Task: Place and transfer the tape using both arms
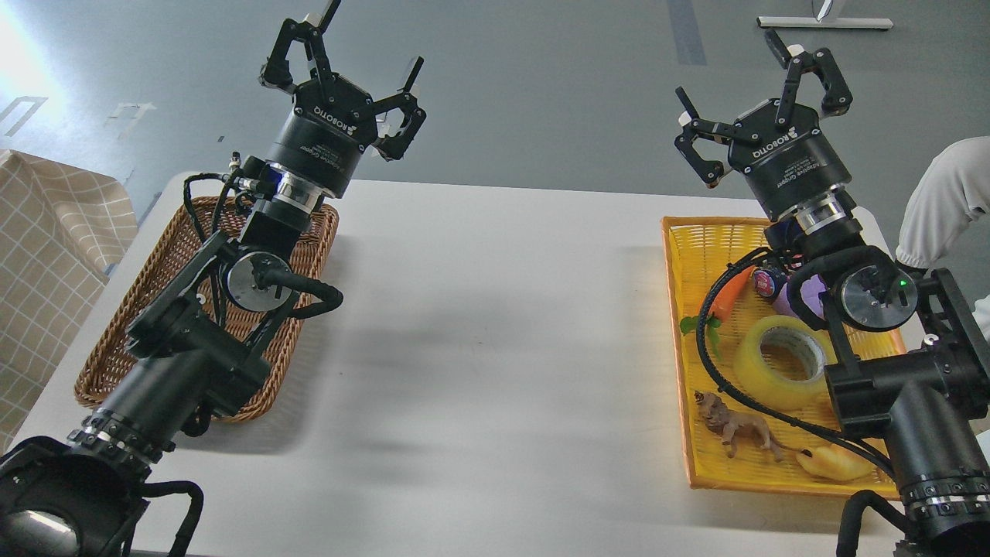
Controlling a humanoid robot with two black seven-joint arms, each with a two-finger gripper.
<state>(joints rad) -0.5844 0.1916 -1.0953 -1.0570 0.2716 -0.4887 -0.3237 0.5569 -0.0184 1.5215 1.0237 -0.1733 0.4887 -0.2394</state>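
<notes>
Tape (783,358) lies flat, core up, in the yellow basket (700,232) nearer than my right claw (754,100), far from my left claw (348,70); both spread, empty.

Both arms raised (fingers (410,81) spread)

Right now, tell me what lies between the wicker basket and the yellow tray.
Only bare white table shows in the head view between the wicker basket and the yellow tray.
</notes>
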